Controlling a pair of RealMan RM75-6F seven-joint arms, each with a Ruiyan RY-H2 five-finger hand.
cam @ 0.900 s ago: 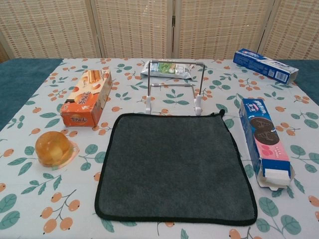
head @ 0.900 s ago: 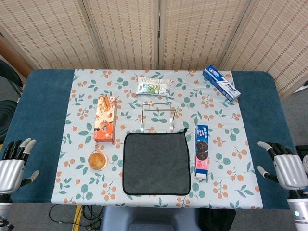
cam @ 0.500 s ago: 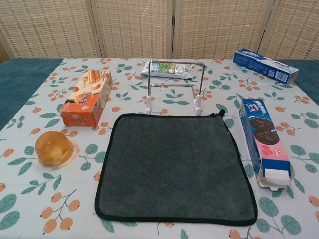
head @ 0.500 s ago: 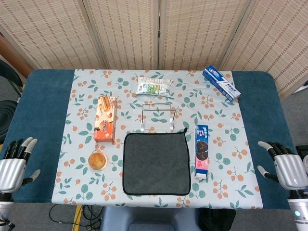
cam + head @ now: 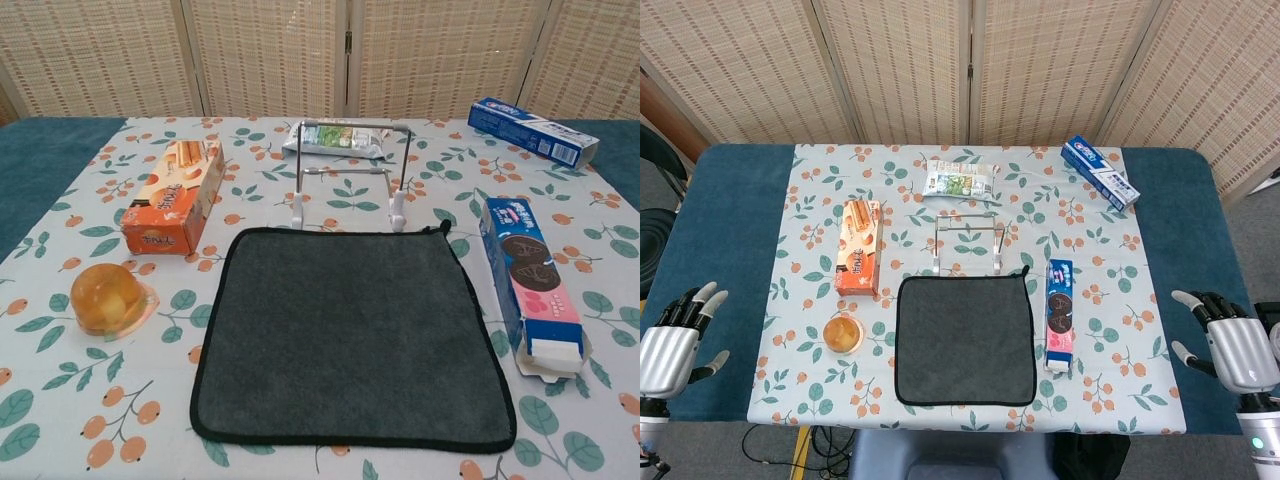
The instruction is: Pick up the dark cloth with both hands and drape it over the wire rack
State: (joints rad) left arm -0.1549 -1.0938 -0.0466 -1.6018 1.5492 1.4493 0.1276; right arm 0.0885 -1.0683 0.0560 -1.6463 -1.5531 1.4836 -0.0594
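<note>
While the dark cloth (image 5: 965,340) lies flat, nothing is picked up yet.
Left robot hand (image 5: 675,345) and right robot hand (image 5: 1230,345) wait empty, fingers spread, far from the wire rack (image 5: 968,245).

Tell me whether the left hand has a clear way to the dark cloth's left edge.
Probably yes. The left hand is open at the table's near left edge, and only the orange jelly cup sits near the path to the dark cloth, whose near-left corner looks unobstructed.

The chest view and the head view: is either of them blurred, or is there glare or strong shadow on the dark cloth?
Chest view: sharp, with even light; the dark cloth shows its weave, no glare, and the wire rack casts hardly any shadow. Head view: also sharp and evenly lit, the cloth smaller; each robot hand sits at a lower corner, left and right.
</note>
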